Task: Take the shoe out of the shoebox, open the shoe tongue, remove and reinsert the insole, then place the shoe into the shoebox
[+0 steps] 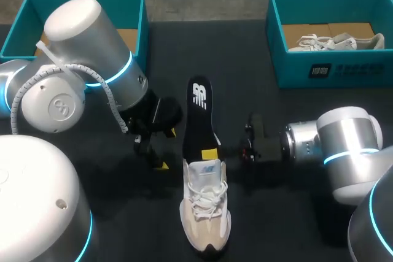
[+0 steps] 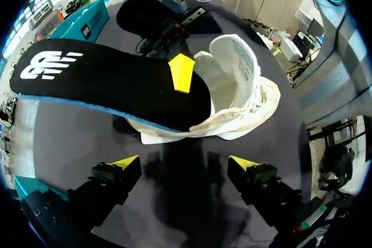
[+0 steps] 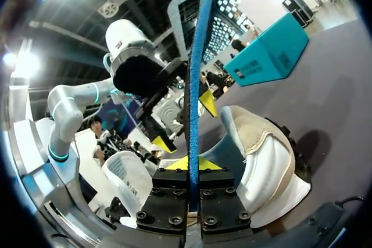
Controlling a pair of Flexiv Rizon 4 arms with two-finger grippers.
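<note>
A beige and white shoe lies on the dark table near the front, toe toward me. A black insole sticks out of its opening, pointing away. My right gripper comes in from the right and is shut on the insole's edge just above the shoe opening. In the right wrist view the insole stands edge-on, pinched in the right gripper, with the shoe beside it. My left gripper hangs open left of the shoe. In the left wrist view the left gripper is empty, short of the shoe and insole.
A teal shoebox at the back right holds another white shoe. A second teal box stands at the back left, partly hidden by my left arm.
</note>
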